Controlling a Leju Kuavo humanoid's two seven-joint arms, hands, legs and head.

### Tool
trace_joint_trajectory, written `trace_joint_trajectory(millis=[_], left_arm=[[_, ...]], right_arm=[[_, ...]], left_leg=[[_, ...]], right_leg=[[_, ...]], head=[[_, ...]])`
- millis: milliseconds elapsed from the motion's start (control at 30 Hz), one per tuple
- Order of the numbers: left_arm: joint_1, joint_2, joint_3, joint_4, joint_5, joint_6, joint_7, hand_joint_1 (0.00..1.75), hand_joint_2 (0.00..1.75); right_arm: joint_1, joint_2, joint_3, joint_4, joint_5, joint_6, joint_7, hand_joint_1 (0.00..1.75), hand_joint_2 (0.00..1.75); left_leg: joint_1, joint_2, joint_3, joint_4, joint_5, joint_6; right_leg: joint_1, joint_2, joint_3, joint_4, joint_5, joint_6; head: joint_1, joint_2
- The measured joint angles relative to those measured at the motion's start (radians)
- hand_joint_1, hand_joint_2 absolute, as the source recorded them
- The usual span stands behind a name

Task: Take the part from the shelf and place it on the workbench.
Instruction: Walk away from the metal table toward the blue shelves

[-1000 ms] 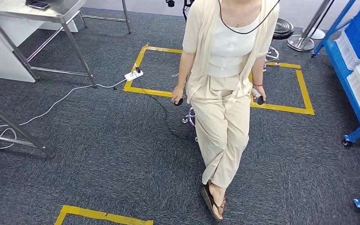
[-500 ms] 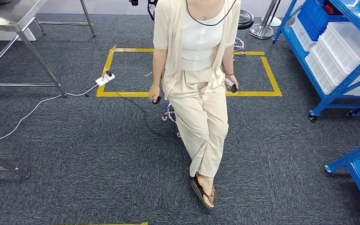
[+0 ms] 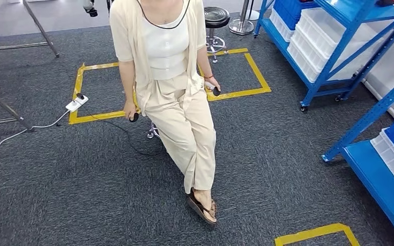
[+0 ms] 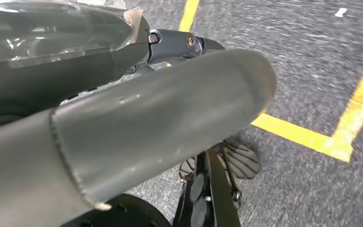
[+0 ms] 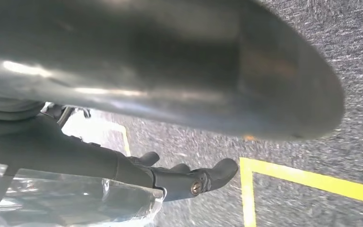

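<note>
My left hand [image 4: 137,104] and right hand [image 5: 170,94] hang over the dark grey carpet [image 3: 82,179] with its yellow tape squares [image 3: 90,115], fingers stretched out and holding nothing. A person in cream clothes [image 3: 174,102] sits ahead; the blue metal shelf rack with white and blue bins [image 3: 333,46] stands to my right, and I cannot make out the part among them.

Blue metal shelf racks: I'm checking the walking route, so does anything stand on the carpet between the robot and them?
Nothing visible does. The blue metal shelf racks stand at right across bare grey carpet; the seated person in cream clothes is left of that path.
</note>
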Motion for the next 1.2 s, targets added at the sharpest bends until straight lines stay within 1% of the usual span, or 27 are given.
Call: trace_joint_trajectory(millis=[67,100,167,200,267,333,400,433,467,500,533,567,633,667,700,733,767,833,867,900,933,967,1000,1067,1100,1133,1200], left_arm=[[-0.001,0.001,0.000,0.000,-0.002,0.000,0.000,0.00,0.00],[-0.001,0.001,0.000,0.000,-0.002,0.000,0.000,0.00,0.00],[-0.002,0.002,-0.002,0.000,-0.003,-0.001,0.000,0.00,0.00],[-0.003,0.002,-0.003,0.000,-0.003,-0.001,0.000,0.00,0.00],[-0.004,0.002,-0.006,0.000,-0.004,-0.001,0.000,0.00,0.00],[-0.003,0.003,-0.006,0.000,-0.005,0.000,0.002,0.00,0.00],[-0.001,0.004,-0.007,0.000,-0.006,0.001,0.003,0.00,0.00],[-0.001,0.004,-0.007,0.000,-0.007,0.001,0.004,0.00,0.00],[-0.002,0.004,-0.008,0.000,-0.008,0.001,0.005,0.00,0.00],[-0.002,0.004,-0.009,0.000,-0.008,0.002,0.005,0.00,0.00],[-0.002,0.005,-0.010,0.000,-0.009,0.002,0.006,0.00,0.00],[-0.001,0.006,-0.011,0.000,-0.009,0.004,0.007,0.00,0.00],[-0.001,0.008,-0.012,0.000,-0.007,0.007,0.008,0.00,0.00],[-0.002,0.009,-0.013,0.000,-0.005,0.009,0.008,0.00,0.00],[-0.003,0.008,-0.014,0.000,-0.004,0.010,0.008,0.00,0.00],[-0.005,0.007,-0.014,0.000,-0.004,0.012,0.008,0.00,0.00],[-0.006,0.007,-0.014,0.000,-0.003,0.013,0.008,0.00,0.00],[-0.004,0.006,-0.015,0.000,-0.003,0.016,0.008,0.00,0.00],[-0.001,0.006,-0.015,0.000,-0.003,0.017,0.008,0.00,0.00],[0.001,0.006,-0.015,0.001,-0.003,0.017,0.008,0.00,0.00],[0.002,0.006,-0.015,0.001,-0.003,0.018,0.008,0.00,0.00],[0.002,0.006,-0.015,0.001,-0.003,0.018,0.009,0.00,0.00],[0.002,0.007,-0.014,0.001,-0.003,0.019,0.009,0.00,0.00],[0.002,0.007,-0.014,0.001,-0.003,0.021,0.010,0.00,0.00],[0.002,0.007,-0.014,0.001,-0.002,0.023,0.010,0.00,0.00],[0.002,0.007,-0.014,0.001,-0.002,0.025,0.011,0.00,0.00],[0.000,0.006,-0.014,0.001,-0.001,0.028,0.011,0.00,0.00]], right_arm=[[-0.001,0.001,0.000,0.000,0.000,0.000,0.000,0.00,0.00],[-0.002,0.001,0.000,0.000,0.000,0.000,0.000,0.00,0.00],[0.001,0.001,0.000,0.000,0.000,0.000,0.000,0.00,0.00],[0.003,0.001,0.000,0.000,0.000,0.000,0.000,0.00,0.00],[0.005,0.001,0.000,0.000,0.000,0.000,0.000,0.00,0.00],[0.003,0.000,0.000,0.000,-0.001,0.000,0.000,0.00,0.00],[0.002,0.000,0.000,0.000,-0.001,0.000,0.000,0.00,0.00],[0.003,0.000,0.000,0.000,-0.002,0.000,0.001,0.00,0.00],[0.005,0.000,-0.001,0.000,-0.003,0.000,0.001,0.00,0.00],[0.006,0.000,-0.001,0.000,-0.004,0.000,0.002,0.00,0.00],[0.006,0.001,-0.001,0.000,-0.004,0.000,0.002,0.00,0.00],[0.005,0.001,-0.002,0.000,-0.003,0.000,0.003,0.00,0.00],[0.004,0.002,-0.002,0.000,0.001,0.001,0.002,0.00,0.00],[0.004,0.002,-0.002,0.000,0.004,0.002,0.002,0.00,0.00],[0.004,0.002,-0.002,0.000,0.006,0.002,0.002,0.00,0.00],[0.004,0.001,-0.002,0.000,0.007,0.003,0.001,0.00,0.00],[0.004,0.000,-0.002,0.000,0.008,0.004,0.001,0.00,0.00],[0.002,0.000,-0.002,0.000,0.009,0.005,0.001,0.00,0.00],[0.001,0.001,-0.002,0.000,0.010,0.005,0.002,0.00,0.00],[0.002,0.001,-0.002,0.000,0.010,0.005,0.002,0.00,0.00],[0.002,0.002,-0.002,0.000,0.011,0.005,0.002,0.00,0.00],[0.003,0.002,-0.002,0.000,0.011,0.005,0.002,0.00,0.00],[0.003,0.002,-0.002,0.000,0.012,0.005,0.003,0.00,0.00],[0.001,0.003,-0.002,0.000,0.016,0.006,0.004,0.00,0.00],[-0.001,0.004,-0.002,0.000,0.018,0.006,0.005,0.00,0.00],[-0.001,0.004,-0.002,0.000,0.020,0.007,0.006,0.00,0.00],[0.001,0.003,-0.002,0.001,0.022,0.008,0.008,0.00,0.00]], left_leg=[[-0.001,-0.031,0.049,-0.117,0.052,0.005],[-0.003,-0.041,0.060,-0.144,0.059,0.007],[-0.009,-0.031,0.063,-0.155,0.061,0.014],[-0.010,-0.020,0.065,-0.161,0.065,0.021],[-0.008,0.001,0.070,-0.176,0.075,0.037],[-0.009,0.026,0.070,-0.182,0.078,0.044],[-0.011,0.055,0.067,-0.182,0.078,0.044],[-0.010,0.068,0.067,-0.182,0.077,0.043],[-0.010,0.080,0.068,-0.182,0.075,0.041],[-0.009,0.091,0.070,-0.181,0.073,0.037],[-0.010,0.100,0.074,-0.181,0.070,0.032],[-0.011,0.110,0.079,-0.180,0.066,0.025],[-0.015,0.128,0.091,-0.181,0.057,0.009],[-0.013,0.138,0.098,-0.183,0.053,0.001],[-0.010,0.145,0.104,-0.184,0.050,-0.005],[-0.006,0.136,0.107,-0.177,0.041,-0.011],[-0.002,0.113,0.101,-0.154,0.021,-0.014],[0.001,0.047,0.051,-0.038,-0.049,-0.015],[0.001,0.027,0.015,0.035,-0.083,-0.013],[0.000,0.018,-0.017,0.095,-0.103,-0.012],[0.000,0.015,-0.036,0.121,-0.100,-0.011],[0.001,0.013,-0.036,0.106,-0.075,-0.009],[0.001,0.008,-0.020,0.057,-0.035,-0.006],[0.004,-0.037,0.026,-0.076,0.042,-0.001],[0.005,-0.056,0.040,-0.121,0.062,0.000],[0.004,-0.070,0.046,-0.145,0.069,0.002],[-0.001,-0.054,0.049,-0.155,0.072,0.011]], right_leg=[[0.004,0.024,-0.001,0.004,-0.001,0.003],[0.006,0.033,-0.005,0.005,0.000,0.007],[0.005,0.048,-0.016,0.002,0.003,0.018],[0.004,0.044,-0.020,0.005,0.002,0.024],[0.005,0.003,-0.042,0.045,-0.021,0.027],[0.002,-0.045,-0.103,0.165,-0.080,0.023],[-0.006,-0.056,-0.162,0.280,-0.122,0.030],[-0.010,-0.059,-0.165,0.288,-0.121,0.040],[-0.014,-0.065,-0.145,0.253,-0.104,0.052],[-0.019,-0.076,-0.108,0.186,-0.078,0.064],[-0.023,-0.100,-0.067,0.111,-0.052,0.071],[-0.022,-0.125,-0.033,0.050,-0.030,0.073],[-0.014,-0.150,-0.010,0.002,-0.012,0.061],[-0.008,-0.142,-0.010,0.002,-0.010,0.052],[-0.011,-0.128,-0.009,0.000,-0.009,0.043],[-0.015,-0.117,-0.005,-0.002,-0.008,0.036],[-0.019,-0.105,-0.001,-0.005,-0.006,0.026],[-0.021,-0.082,0.003,-0.006,-0.003,0.010],[-0.018,-0.069,0.003,-0.006,-0.002,0.005],[-0.015,-0.054,0.003,-0.006,-0.002,0.003],[-0.013,-0.038,0.004,-0.005,-0.003,0.003],[-0.011,-0.023,0.007,-0.005,-0.003,0.003],[-0.011,-0.007,0.010,-0.004,-0.003,0.003],[-0.008,0.021,0.009,0.001,-0.005,0.006],[-0.006,0.032,0.005,0.003,-0.006,0.010],[-0.004,0.042,-0.002,0.004,-0.007,0.016],[-0.004,0.063,-0.013,0.001,-0.006,0.031]], head=[[0.000,0.000],[0.000,0.000],[0.000,0.000],[0.001,0.000],[0.003,0.000],[0.007,0.000],[0.009,0.000],[0.009,0.000],[0.009,0.000],[0.010,0.000],[0.010,0.000],[0.009,0.000],[0.006,0.000],[0.004,0.000],[0.003,0.000],[0.002,0.000],[0.000,0.000],[-0.006,0.000],[-0.007,0.000],[-0.007,0.000],[-0.007,0.000],[-0.007,0.000],[-0.007,0.000],[-0.008,0.000],[-0.009,0.000],[-0.009,0.000],[-0.009,0.000]])
